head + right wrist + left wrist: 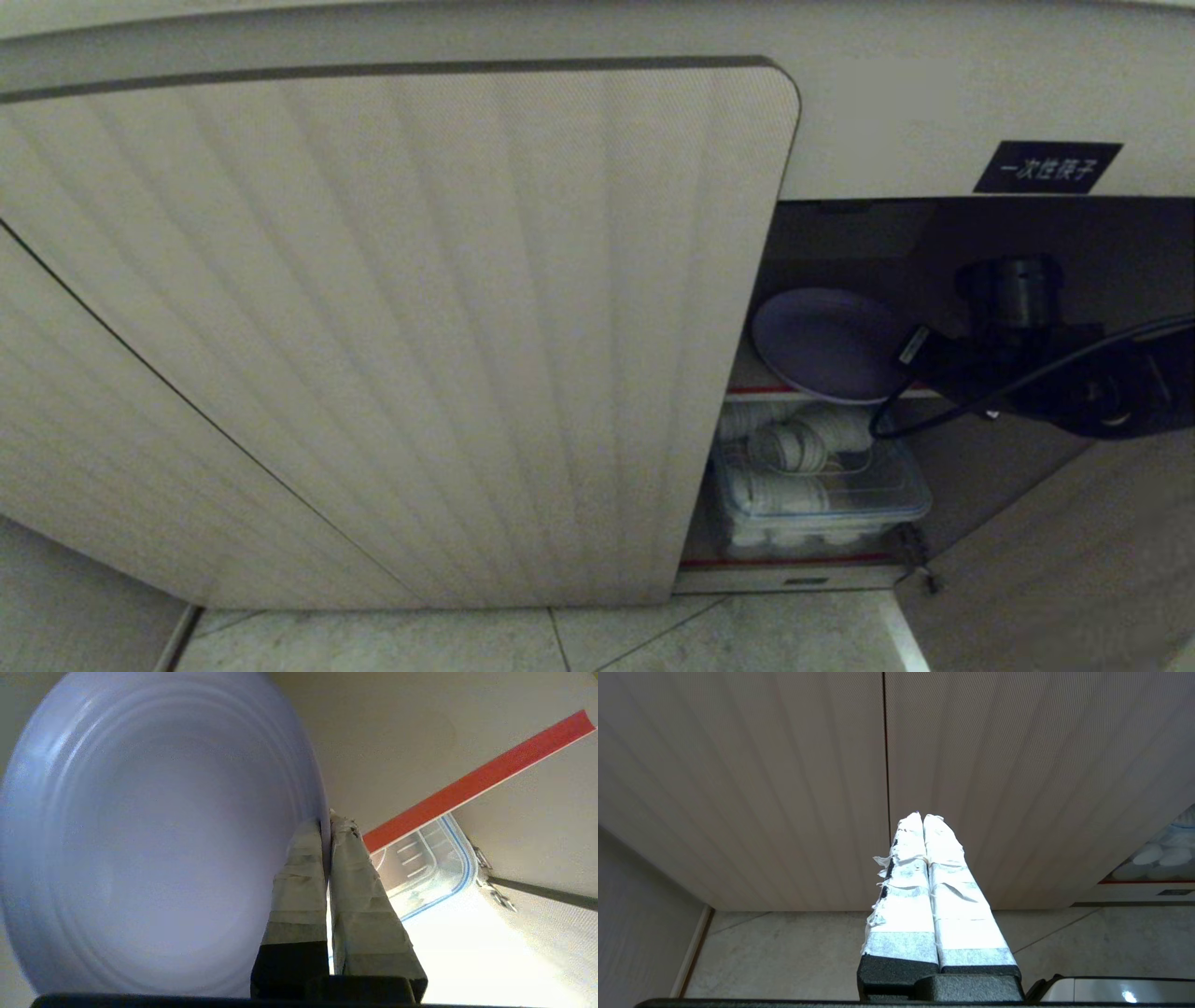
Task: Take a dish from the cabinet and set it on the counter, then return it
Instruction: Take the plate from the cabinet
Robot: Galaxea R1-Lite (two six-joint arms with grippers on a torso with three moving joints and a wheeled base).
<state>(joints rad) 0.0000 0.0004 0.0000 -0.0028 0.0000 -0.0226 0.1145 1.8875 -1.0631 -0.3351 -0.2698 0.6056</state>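
Note:
The lavender dish [826, 343] hangs tilted in the open right bay of the ribbed beige cabinet [392, 327], just above its red-edged shelf [756, 390]. My right gripper [327, 822] is shut on the dish [154, 835] at its rim, one taped finger on each face. In the head view only the black wrist and cable of that arm [1027, 364] show, to the right of the dish. My left gripper [923, 817] is shut on nothing, parked low in front of the closed cabinet doors. The counter is out of view.
A clear lidded box [822, 495] holding white bowls sits on the lower shelf under the dish. A black label [1046, 167] hangs above the bay. The opened door [1055, 560] stands at the right, with its hinge [915, 551]. Pale floor tiles [560, 639] lie below.

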